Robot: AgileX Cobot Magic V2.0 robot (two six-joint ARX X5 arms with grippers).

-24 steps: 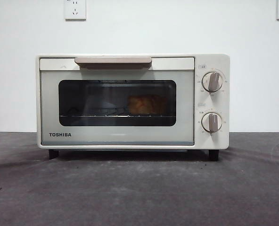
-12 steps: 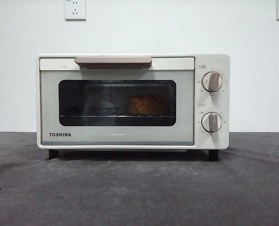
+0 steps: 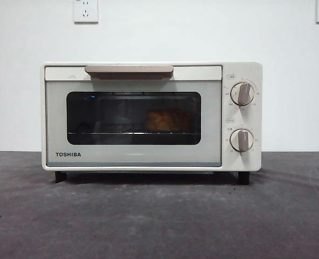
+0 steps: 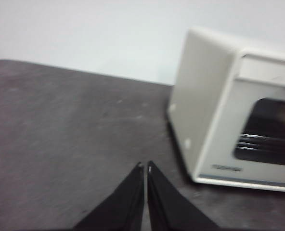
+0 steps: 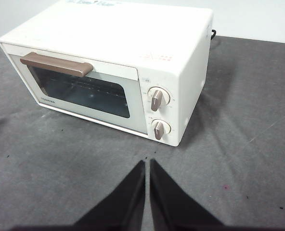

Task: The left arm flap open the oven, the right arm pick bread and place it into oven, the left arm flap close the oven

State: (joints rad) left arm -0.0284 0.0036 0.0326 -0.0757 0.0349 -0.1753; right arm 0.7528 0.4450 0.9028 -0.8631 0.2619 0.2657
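Bread (image 3: 168, 120) sits on the rack inside the oven (image 3: 151, 116), whose door is closed, on the tabletop (image 3: 159, 216). Left pincer (image 4: 145, 167) hangs clenched beside the oven; right pincer (image 5: 147, 162), also clenched, hangs before its 2 knobs.

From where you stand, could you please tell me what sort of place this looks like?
Probably a robot test bench, not a home kitchen: a lone toaster oven stands on a bare dark table against a plain white wall with power sockets.
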